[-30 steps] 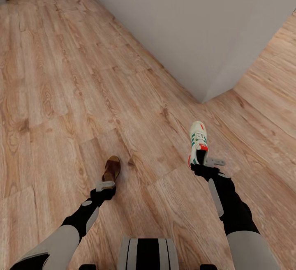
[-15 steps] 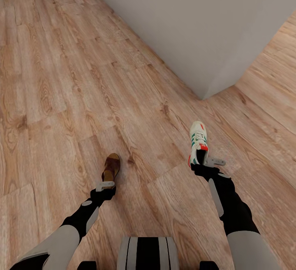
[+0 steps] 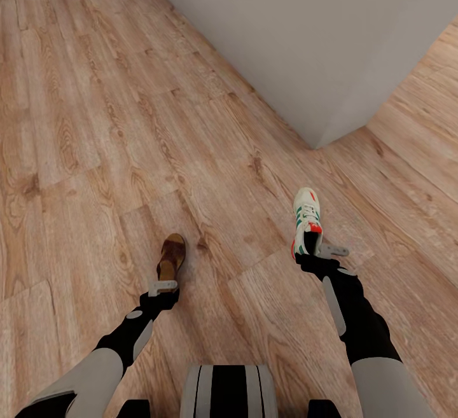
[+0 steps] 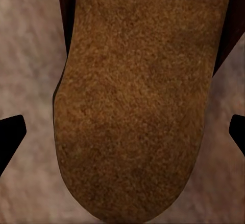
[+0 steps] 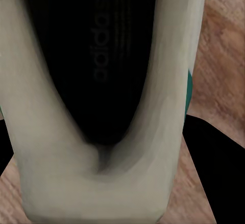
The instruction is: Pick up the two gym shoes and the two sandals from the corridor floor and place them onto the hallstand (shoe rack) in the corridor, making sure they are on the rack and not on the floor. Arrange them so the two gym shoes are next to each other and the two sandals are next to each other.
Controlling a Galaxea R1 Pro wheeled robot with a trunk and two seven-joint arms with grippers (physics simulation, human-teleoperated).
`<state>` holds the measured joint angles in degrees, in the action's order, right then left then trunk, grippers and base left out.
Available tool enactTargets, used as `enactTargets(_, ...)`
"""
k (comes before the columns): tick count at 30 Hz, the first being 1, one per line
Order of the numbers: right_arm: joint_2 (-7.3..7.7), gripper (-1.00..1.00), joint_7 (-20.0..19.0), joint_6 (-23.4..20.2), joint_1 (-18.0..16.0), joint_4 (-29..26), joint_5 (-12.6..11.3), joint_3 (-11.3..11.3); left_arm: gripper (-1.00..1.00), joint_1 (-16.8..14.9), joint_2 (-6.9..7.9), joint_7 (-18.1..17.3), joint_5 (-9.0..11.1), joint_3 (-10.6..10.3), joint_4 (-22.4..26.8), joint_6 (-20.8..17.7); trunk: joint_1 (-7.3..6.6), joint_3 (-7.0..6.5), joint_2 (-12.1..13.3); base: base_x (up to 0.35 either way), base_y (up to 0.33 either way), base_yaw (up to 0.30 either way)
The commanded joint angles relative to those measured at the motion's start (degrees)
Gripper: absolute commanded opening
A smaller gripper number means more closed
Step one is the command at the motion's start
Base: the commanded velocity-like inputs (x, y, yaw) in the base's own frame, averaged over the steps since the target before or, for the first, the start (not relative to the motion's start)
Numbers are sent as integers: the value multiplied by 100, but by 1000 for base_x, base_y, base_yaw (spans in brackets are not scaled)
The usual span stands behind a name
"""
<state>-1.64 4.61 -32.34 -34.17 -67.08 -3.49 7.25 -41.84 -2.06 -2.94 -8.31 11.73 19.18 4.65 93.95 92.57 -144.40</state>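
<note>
Inside the gym shoe, faint "adidas" lettering is showing on the dark insole. The right gripper is clamping that shoe's heel, carrying it above the corridor floor, near a grey wall corner. The left gripper is open around the sandal's heel; its fingertips are cut off at the frame edges. Open floor is stretching ahead on the left.

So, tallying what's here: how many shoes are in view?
2. One sandal is at the left claw; one gym shoe is at the right claw. The other two are out of frame.
</note>
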Motion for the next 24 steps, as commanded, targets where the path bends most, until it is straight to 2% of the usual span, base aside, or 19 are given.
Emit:
enactTargets(1, -3, -100, 31, -23, -2, -7, -38, 4, 100, -1, -5, -31, -57, 49, -2, 18, -1, 3, -1, 0, 0, 0)
enactTargets(7, -3, -100, 31, -23, -2, -7, -38, 4, 100, -1, -5, -30, -57, 49, -2, 27, -1, 3, -1, 0, 0, 0)
enactTargets(8, -3, -100, 31, -21, -2, -7, -38, 4, -100, 0, -5, -27, -57, 49, -2, 33, -1, 3, -1, 0, 0, 0)
enactTargets(24, -3, -100, 31, -24, -2, -7, -38, 4, -100, -7, -5, -23, -57, 52, -2, 45, -1, 3, -1, 0, 0, 0)
